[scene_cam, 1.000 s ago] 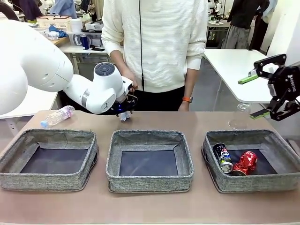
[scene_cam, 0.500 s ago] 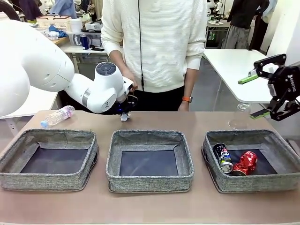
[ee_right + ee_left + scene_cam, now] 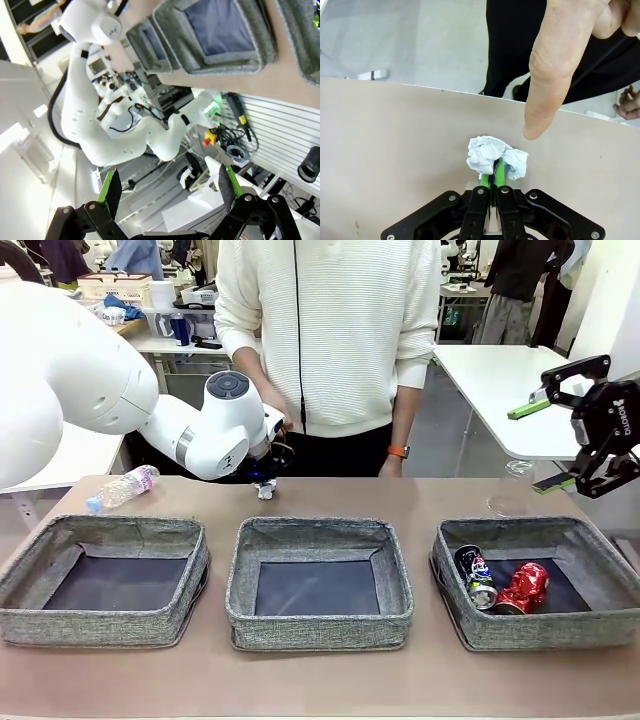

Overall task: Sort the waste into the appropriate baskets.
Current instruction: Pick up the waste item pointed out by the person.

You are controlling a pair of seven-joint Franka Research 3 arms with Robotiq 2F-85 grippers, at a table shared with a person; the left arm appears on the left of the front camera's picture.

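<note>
A person in a white ribbed sweater (image 3: 340,330) stands at the far side of the brown bench (image 3: 420,495), an orange watch (image 3: 400,451) on one wrist. Behind, a white table (image 3: 490,380) stands at picture right, and a cluttered desk (image 3: 150,343) at picture left carries a cream crate (image 3: 112,285).

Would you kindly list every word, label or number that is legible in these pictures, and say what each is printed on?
"ROBOTIQ": white letters running sideways on the black body of the right gripper, front view.
dark printed can: print too small to read.
pink-labelled bottle: label too blurred to read.
crushed red can: nothing legible.
</note>
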